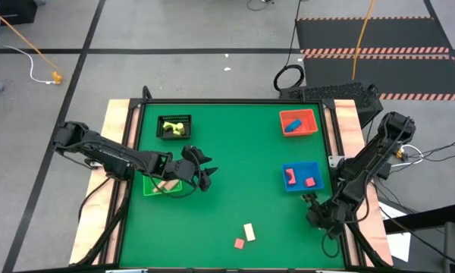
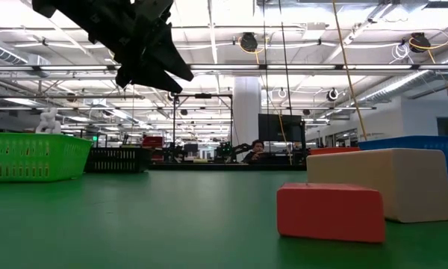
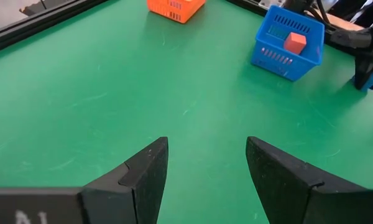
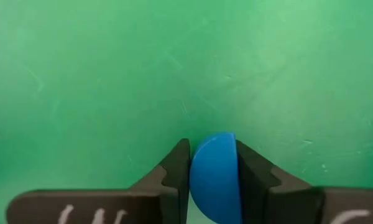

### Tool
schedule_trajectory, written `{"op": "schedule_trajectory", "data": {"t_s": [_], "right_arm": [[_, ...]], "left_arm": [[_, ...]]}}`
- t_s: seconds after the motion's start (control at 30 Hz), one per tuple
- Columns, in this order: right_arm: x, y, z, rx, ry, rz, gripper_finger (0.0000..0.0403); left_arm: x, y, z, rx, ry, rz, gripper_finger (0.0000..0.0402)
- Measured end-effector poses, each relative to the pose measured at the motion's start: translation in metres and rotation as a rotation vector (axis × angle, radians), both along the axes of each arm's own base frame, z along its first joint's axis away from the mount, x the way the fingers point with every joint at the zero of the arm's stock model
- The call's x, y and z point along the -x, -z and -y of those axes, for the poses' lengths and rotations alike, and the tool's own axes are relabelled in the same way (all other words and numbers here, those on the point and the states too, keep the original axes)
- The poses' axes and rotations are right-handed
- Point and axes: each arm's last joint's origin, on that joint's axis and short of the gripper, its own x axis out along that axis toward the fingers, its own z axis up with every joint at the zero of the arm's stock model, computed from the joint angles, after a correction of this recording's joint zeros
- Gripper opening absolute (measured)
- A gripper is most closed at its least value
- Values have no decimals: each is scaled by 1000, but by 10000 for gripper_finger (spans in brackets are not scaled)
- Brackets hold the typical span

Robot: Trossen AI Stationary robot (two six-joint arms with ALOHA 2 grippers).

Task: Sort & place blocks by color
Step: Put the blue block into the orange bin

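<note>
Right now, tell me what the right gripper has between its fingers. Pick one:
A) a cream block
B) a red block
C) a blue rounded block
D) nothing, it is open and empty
C. In the right wrist view the right gripper has its two fingers pressed against both sides of a blue rounded block above the green table.

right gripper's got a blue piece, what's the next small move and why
Probably lift and carry it toward a bin. The right gripper is shut on a blue block low over the green mat near the table's right front edge. Oddly, the blue bin holds red blocks and the orange-red bin a blue one, so that one seems likelier.
</note>
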Motion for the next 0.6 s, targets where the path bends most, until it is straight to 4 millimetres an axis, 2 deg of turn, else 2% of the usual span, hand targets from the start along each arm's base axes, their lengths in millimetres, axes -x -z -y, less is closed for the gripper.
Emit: {"op": "schedule_trajectory", "data": {"t_s": [0.1, 0.23, 0.37, 0.6], "right_arm": [[-1, -9, -2, -48, 1, 25, 70], [-6, -34, -6, -186, 9, 125, 70], [-15, -54, 0, -228, 74, 356, 70], [-32, -83, 26, -7, 157, 763, 70]], "left_arm": [[0, 0, 0, -5, 3, -2, 218], [0, 0, 0, -6, 3, -3, 218], [0, 0, 0, -7, 4, -4, 218], [0, 0, 0, -6, 4, -2, 218]]}}
